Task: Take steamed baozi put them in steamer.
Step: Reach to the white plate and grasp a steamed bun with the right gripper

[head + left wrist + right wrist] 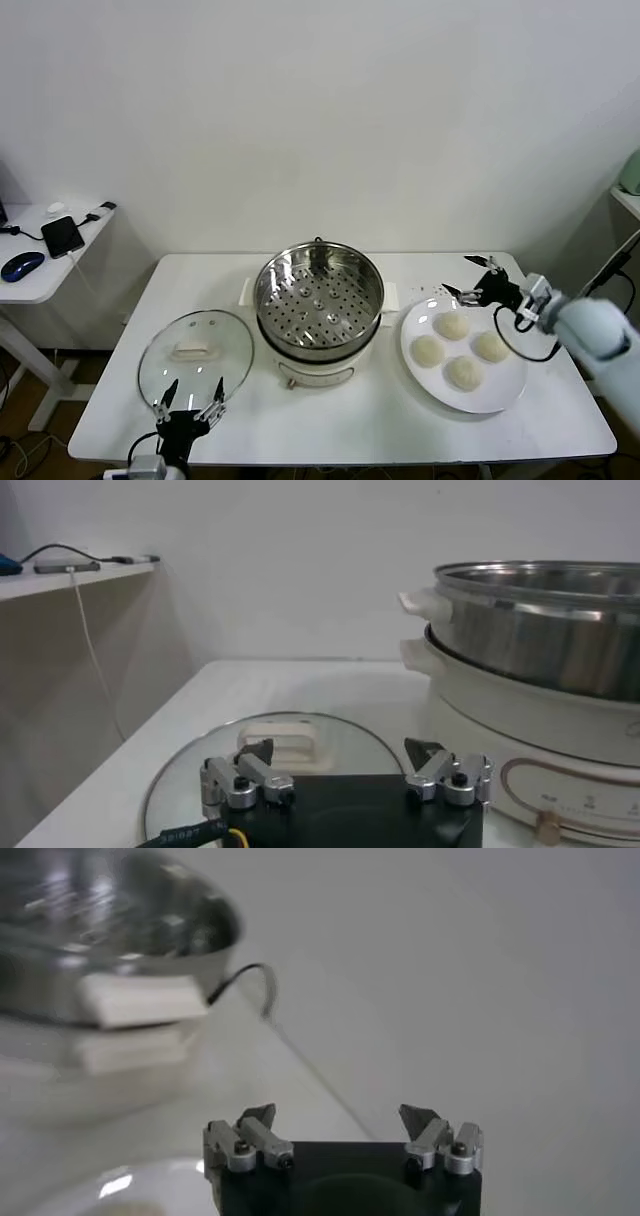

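My right gripper (pixel 472 278) hangs open just behind the plate (pixel 505 400), ready to reach its four buns (pixel 450 326), while the steamer (pixel 320 300) sits uncovered and empty; my left gripper (pixel 192 398) waits open by the lid (pixel 190 365).

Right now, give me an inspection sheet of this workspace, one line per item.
Surface: white table, bare along the front edge.
Job's things: steamer at centre, lid off, perforated tray empty; four steamed baozi on the white plate to its right.
Clutter: glass lid flat on the table, left of the steamer.
Grippers: left pincer open, at the table's front edge by the lid; right pincer open, above the plate's far edge, holding nothing.
Cables: black cable looping off the right arm over the plate.
Surroundings: white wall; side desk on the left with phone and mouse.
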Controlling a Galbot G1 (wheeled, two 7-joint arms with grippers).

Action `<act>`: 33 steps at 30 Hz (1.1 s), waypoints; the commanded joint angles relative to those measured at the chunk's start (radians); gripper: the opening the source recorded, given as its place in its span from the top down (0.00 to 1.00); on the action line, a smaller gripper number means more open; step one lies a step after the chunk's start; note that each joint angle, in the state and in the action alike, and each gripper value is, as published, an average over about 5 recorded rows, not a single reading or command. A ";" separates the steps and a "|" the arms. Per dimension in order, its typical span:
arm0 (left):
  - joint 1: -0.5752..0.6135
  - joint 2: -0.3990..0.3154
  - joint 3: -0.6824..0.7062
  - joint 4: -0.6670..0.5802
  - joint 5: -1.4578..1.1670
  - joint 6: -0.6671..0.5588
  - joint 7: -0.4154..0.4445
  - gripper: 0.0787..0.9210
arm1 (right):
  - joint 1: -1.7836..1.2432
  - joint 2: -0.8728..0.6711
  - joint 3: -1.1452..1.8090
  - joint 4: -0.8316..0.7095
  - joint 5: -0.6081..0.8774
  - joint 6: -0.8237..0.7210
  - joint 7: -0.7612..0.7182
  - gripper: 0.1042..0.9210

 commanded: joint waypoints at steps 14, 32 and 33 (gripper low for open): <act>-0.002 0.002 0.009 0.023 -0.001 -0.018 0.004 0.12 | 0.817 0.252 -1.132 -0.258 0.114 -0.168 -0.186 0.12; -0.004 -0.011 0.009 0.037 0.006 -0.016 0.008 0.12 | 0.485 0.391 -0.882 -0.495 0.012 -0.190 -0.124 0.12; -0.004 -0.011 0.009 0.039 0.007 -0.016 0.008 0.12 | 0.477 0.393 -0.874 -0.502 0.001 -0.186 -0.123 0.12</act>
